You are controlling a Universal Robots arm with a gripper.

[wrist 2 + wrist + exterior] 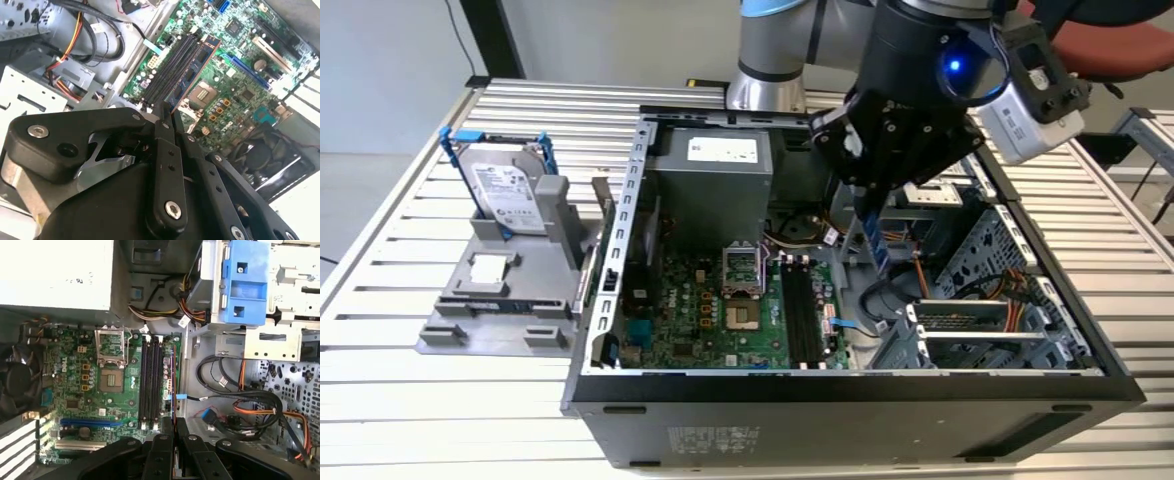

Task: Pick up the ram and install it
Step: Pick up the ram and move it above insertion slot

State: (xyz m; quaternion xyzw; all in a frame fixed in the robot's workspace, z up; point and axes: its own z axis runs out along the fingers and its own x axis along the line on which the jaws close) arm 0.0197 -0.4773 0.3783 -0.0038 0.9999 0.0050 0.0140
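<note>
The gripper hangs over the open computer case, and its fingers are clamped on the ram. The ram hangs upright below the fingertips as a thin, dark bluish stick. In the exterior view it sits inside the case, over the motherboard. It is just to the exterior view's right of the long black memory slots and near the dark cables by the drive cage. In the second wrist view the gripper pinches the middle of the ram, which runs away from the fingers along the slots. In the first wrist view the ram shows edge-on as a narrow line parallel to the slots, on the side away from the processor socket. Its lower edge does not touch the board. On the slatted table, well to the exterior view's left of the case, a silver hard drive stands in a blue bracket on a grey fixture.
</note>
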